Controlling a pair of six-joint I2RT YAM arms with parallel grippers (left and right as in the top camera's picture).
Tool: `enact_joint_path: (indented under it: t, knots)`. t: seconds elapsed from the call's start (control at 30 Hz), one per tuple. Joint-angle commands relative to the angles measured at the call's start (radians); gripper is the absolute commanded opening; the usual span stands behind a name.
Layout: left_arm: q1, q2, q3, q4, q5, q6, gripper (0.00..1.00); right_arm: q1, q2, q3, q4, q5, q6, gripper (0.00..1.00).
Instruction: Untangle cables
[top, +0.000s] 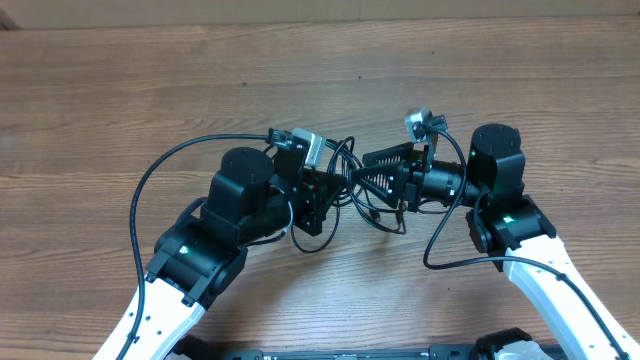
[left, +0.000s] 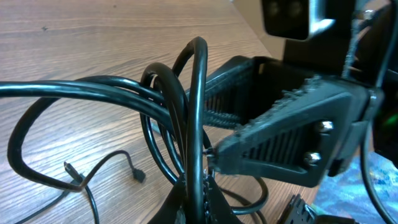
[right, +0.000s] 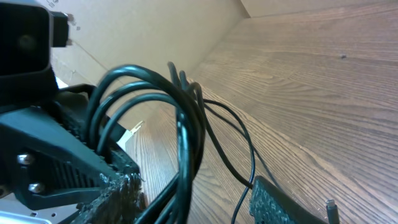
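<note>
The cables (top: 345, 172) are a bunch of thin black loops lifted between the two arms at the table's middle. My left gripper (top: 322, 200) is shut on one cable, which rises straight up between its fingers (left: 199, 199). More loops (left: 168, 99) fan out to the left, and two loose ends with small plugs (left: 138, 176) lie on the wood. My right gripper (top: 375, 180) faces the left one and stands open. In the right wrist view (right: 196, 190) the cables (right: 180, 124) hang through the gap between its fingers without being pinched. A silvery plug tip (right: 330, 203) shows at the lower right.
The wooden table (top: 520, 70) spreads on all sides. A thicker black arm wire (top: 140, 190) curves out left of the left arm, and another (top: 440, 250) loops below the right wrist. The two grippers stand very close, nearly touching.
</note>
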Motion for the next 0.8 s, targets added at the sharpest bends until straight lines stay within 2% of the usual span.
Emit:
enact_joint_path:
  t: [0.0,0.07,0.27,0.57,0.7,0.77]
  knots:
    - [0.000,0.000,0.018,0.016,0.043,0.034,0.04,0.000,-0.013,0.017,-0.005,0.010,-0.011,0.55]
    - [0.000,0.000,0.018,0.016,0.043,0.034,0.05,0.000,-0.013,0.017,-0.005,0.010,-0.011,0.50]
    - [-0.001,0.008,0.018,0.018,0.045,0.033,0.05,0.001,-0.013,0.017,-0.005,0.008,-0.011,0.27]
    - [-0.005,0.036,0.018,0.050,0.078,0.029,0.05,0.019,-0.013,0.017,-0.005,0.010,-0.011,0.17]
    - [-0.005,0.039,0.018,0.050,0.077,0.026,0.04,0.019,-0.013,0.017,-0.005,0.011,-0.012,0.04]
    - [-0.005,0.039,0.018,0.051,0.069,0.024,0.05,0.019,-0.013,0.017,-0.005,0.010,-0.011,0.04]
